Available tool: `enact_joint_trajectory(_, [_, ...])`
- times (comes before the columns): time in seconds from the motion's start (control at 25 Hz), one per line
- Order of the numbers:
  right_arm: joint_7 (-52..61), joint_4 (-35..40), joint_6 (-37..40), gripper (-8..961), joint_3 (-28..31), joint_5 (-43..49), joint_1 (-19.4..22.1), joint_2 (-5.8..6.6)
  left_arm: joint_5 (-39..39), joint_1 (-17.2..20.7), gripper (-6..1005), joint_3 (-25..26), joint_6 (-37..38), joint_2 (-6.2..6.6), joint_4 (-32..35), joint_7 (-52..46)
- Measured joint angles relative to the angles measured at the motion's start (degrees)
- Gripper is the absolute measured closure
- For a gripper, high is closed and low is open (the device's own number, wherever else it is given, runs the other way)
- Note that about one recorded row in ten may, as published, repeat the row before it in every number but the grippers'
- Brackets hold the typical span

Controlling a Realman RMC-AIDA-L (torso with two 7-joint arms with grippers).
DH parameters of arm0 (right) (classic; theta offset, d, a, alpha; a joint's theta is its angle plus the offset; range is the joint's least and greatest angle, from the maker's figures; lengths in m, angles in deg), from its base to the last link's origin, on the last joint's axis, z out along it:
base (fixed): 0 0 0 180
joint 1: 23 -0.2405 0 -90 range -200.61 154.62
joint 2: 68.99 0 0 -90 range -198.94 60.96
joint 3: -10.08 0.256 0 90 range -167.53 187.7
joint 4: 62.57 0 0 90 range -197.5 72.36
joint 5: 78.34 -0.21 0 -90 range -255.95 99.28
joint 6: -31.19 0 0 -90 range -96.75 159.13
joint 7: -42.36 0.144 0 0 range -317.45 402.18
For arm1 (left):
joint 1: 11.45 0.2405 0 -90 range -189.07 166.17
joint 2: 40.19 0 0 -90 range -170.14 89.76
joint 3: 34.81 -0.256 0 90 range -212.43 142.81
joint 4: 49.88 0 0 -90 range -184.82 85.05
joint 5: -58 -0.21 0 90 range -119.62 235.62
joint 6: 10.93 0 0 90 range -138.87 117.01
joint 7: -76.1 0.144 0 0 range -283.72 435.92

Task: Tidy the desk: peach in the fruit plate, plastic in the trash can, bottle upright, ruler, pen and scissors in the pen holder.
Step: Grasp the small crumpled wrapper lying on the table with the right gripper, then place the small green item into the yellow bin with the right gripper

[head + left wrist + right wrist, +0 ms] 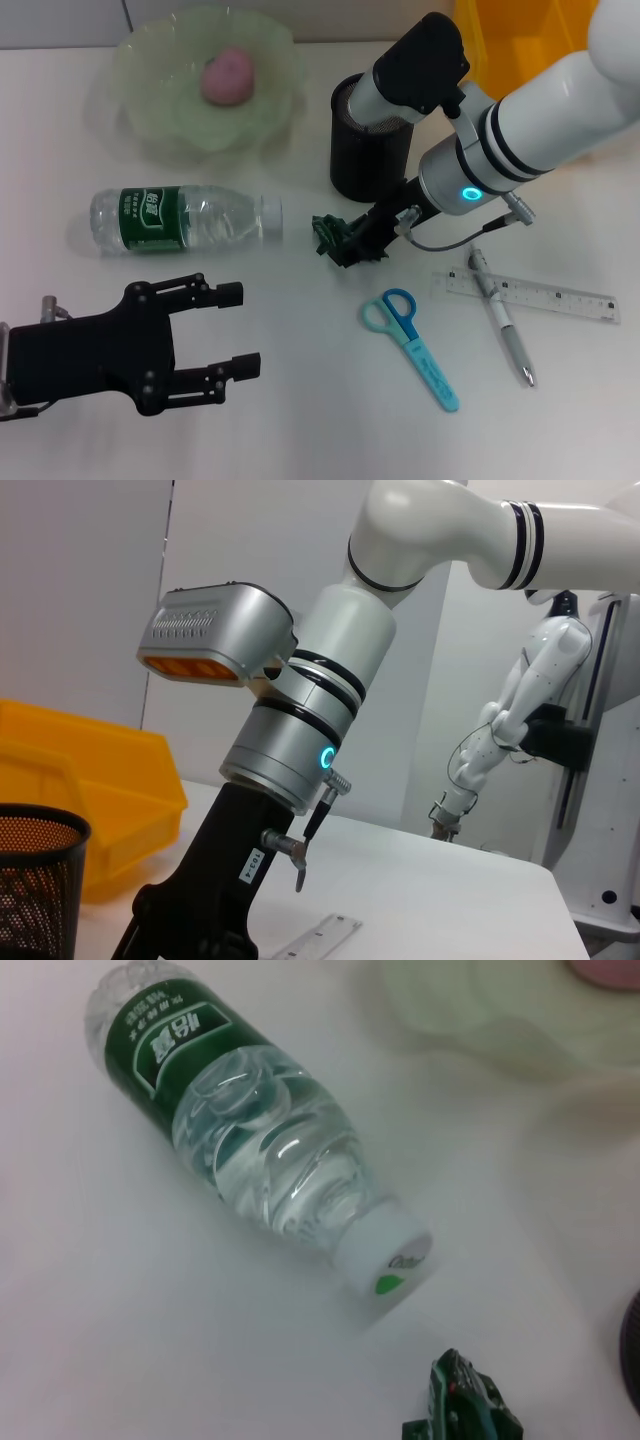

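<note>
A pink peach [228, 77] lies in the pale green fruit plate [150, 120] at the back left. The clear bottle [185, 218] with a green label lies on its side, cap toward the right; the right wrist view shows this bottle [260, 1150] close by. My right gripper [352, 242] is in front of the black mesh pen holder [365, 150], closing on the crumpled dark green plastic [328, 235], low over the table. Blue scissors [410, 345], a clear ruler [525, 295] and a silver pen [500, 320] lie flat at the front right. My left gripper [238, 330] rests open at the front left.
A yellow bin [520, 40] stands at the back right behind the right arm. The left wrist view shows the right arm, the pen holder [35, 880], the yellow bin [100, 780] and the end of the ruler [320, 935].
</note>
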Motion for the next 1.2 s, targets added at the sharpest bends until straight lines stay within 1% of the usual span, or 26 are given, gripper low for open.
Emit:
enact_joint_trajectory(0.08, [0.0,0.0,0.0,397,-0.1,0.0,0.0,0.00,0.0,-0.1,246,0.0,-0.2,0.00,0.0,0.0])
enact_joint_trajectory(0.28, [0.0,0.1,-0.1,401,-0.7,0.0,-0.1,0.00,0.0,-0.3,247,0.0,-0.4,0.00,0.0,0.1])
enact_joint_trajectory(0.52, [-0.4,0.1,-0.2,540,-1.1,0.0,-0.1,0.00,-2.0,-0.7,246,0.4,-0.7,-0.27,0.0,0.2])
enact_joint_trajectory(0.84, [-0.8,1.3,-0.7,714,-0.9,0.0,0.8,0.00,-2.0,-0.8,247,0.5,-0.7,-0.33,0.0,0.4])
enact_joint_trajectory(0.92, [-0.8,3.5,-0.8,758,-0.6,0.0,2.6,0.05,-1.9,-0.8,247,0.7,-0.7,-0.28,0.0,0.5])
enact_joint_trajectory(0.96, [-0.8,3.5,-0.8,791,-0.6,0.0,2.6,0.05,-1.9,-0.8,247,1.0,-0.6,-0.26,0.0,0.5])
enact_joint_trajectory(1.0, [-0.9,5.9,-0.8,824,-0.5,-0.3,4.5,0.16,-1.9,-0.8,246,1.0,-0.6,-0.26,0.0,0.5])
enact_joint_trajectory(1.12, [-1.5,8.4,-0.7,831,-0.4,-0.8,6.8,0.25,-1.8,-0.8,246,2.4,-0.3,-0.28,0.0,0.6])
enact_joint_trajectory(1.16, [-2.3,9.8,-0.6,833,-0.3,-1.5,8.2,0.25,-1.8,-0.7,246,2.6,-0.2,-0.29,0.0,0.6])
enact_joint_trajectory(1.2, [-4.3,12.0,-0.2,835,0.0,-3.5,10.8,0.25,-1.8,-0.7,246,2.8,-0.2,-0.29,0.0,0.6])
